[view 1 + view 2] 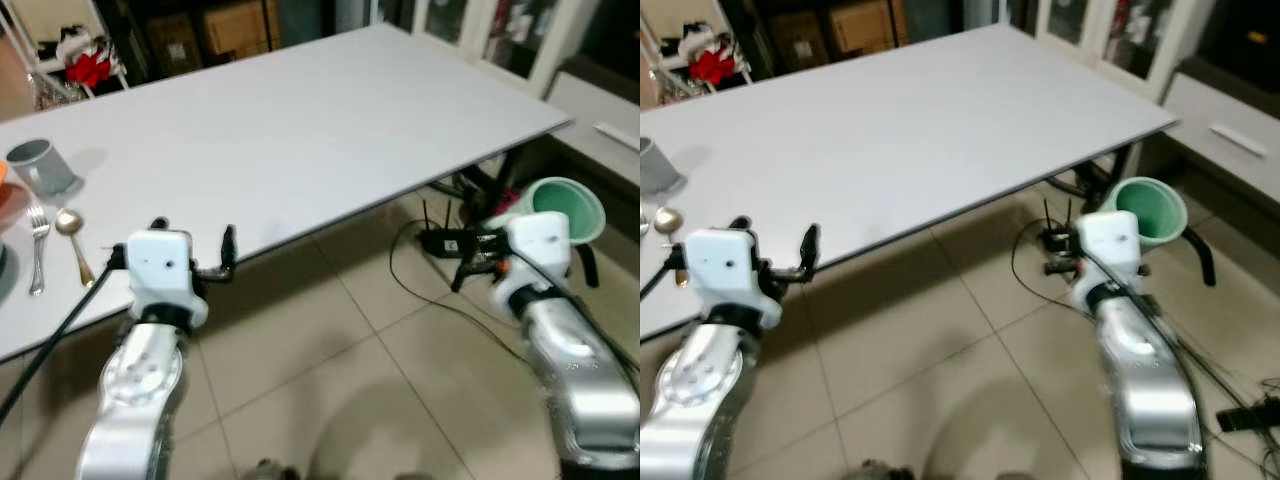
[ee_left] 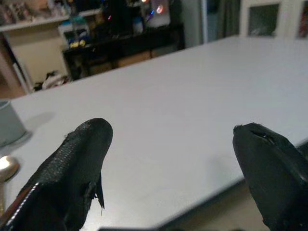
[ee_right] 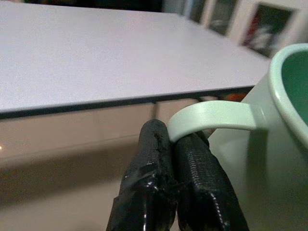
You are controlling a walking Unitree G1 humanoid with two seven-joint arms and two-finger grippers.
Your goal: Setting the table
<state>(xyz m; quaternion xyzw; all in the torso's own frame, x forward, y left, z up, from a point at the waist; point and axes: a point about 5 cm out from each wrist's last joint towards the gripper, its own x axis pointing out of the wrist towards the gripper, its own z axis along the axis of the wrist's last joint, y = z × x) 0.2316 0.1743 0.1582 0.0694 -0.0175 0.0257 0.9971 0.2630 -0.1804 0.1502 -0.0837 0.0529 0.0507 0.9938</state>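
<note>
A mint green mug [image 1: 570, 205] hangs off the table's right end, over the tiled floor. My right gripper [image 3: 171, 139] is shut on the mug's handle [image 3: 211, 118]. My left gripper [image 1: 193, 238] is open at the near edge of the long pale grey table [image 1: 300, 130], with nothing between its fingers [image 2: 72, 168]. At the table's left end stand a grey cup [image 1: 40, 165], a fork [image 1: 38, 250] and a spoon [image 1: 72, 240]. Beside them an orange dish [image 1: 5, 200] is cut off by the frame edge.
A black box with cables [image 1: 440, 240] lies on the floor under the table's right end. A white cabinet [image 1: 600, 120] runs along the right. Dark shelves and boxes [image 1: 230, 25] stand behind the table.
</note>
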